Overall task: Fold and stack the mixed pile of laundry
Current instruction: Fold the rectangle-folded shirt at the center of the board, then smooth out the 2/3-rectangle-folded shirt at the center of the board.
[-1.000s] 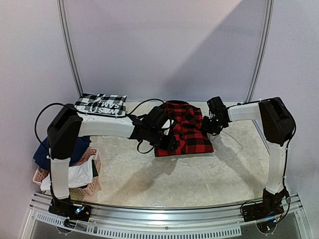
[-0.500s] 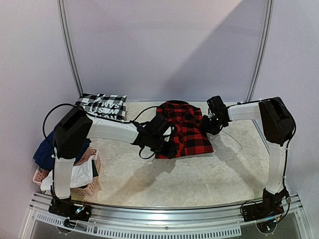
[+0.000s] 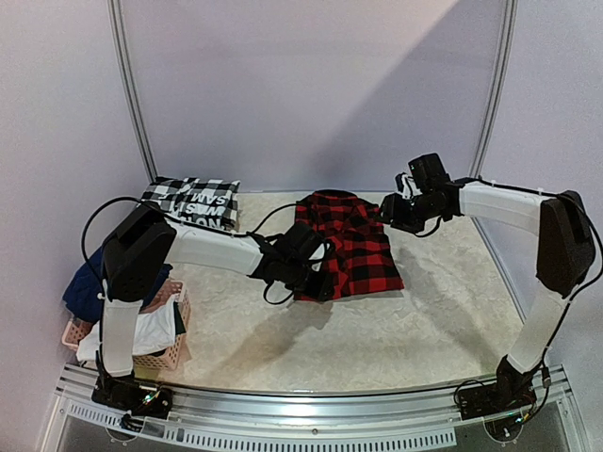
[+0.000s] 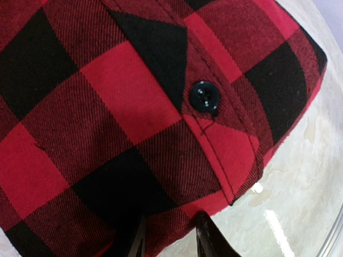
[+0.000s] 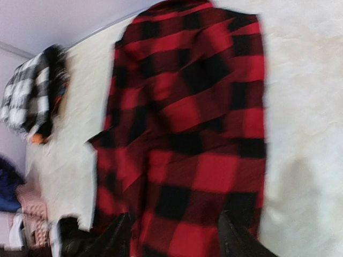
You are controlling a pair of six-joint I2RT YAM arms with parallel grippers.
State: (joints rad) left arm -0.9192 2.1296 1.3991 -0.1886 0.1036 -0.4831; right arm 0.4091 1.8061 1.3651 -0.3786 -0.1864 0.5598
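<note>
From above, the red-and-black plaid shirt [image 3: 347,243] lay folded flat near the middle of the worktop [image 3: 443,311]. Its long axis ran from the back wall toward the arms, collar end at the far side. The left end effector [image 3: 320,276] sat low at the shirt's near left corner, touching the cloth. The right end effector [image 3: 389,215] hung above the far right edge of the shirt, clear of it. A folded black-and-white checked garment [image 3: 192,199] lay at the far left corner, well apart from the shirt. A pink basket [image 3: 168,350] stood at the near left with white and navy clothes [image 3: 151,331] in it.

In the left wrist view the shirt filled almost the whole picture. A dark button [image 4: 204,97] sat on a stitched flap, with bare worktop at the lower right. The two fingertips [image 4: 208,238] stood a little apart at the bottom edge with the hem between them. I could not tell whether they pinched it.

The right wrist view was blurred. The shirt ran lengthwise up the picture, collar end at the top, below and ahead of the fingers [image 5: 236,238]. Those fingers were spread wide and held nothing. The checked garment showed at the upper left.
</note>
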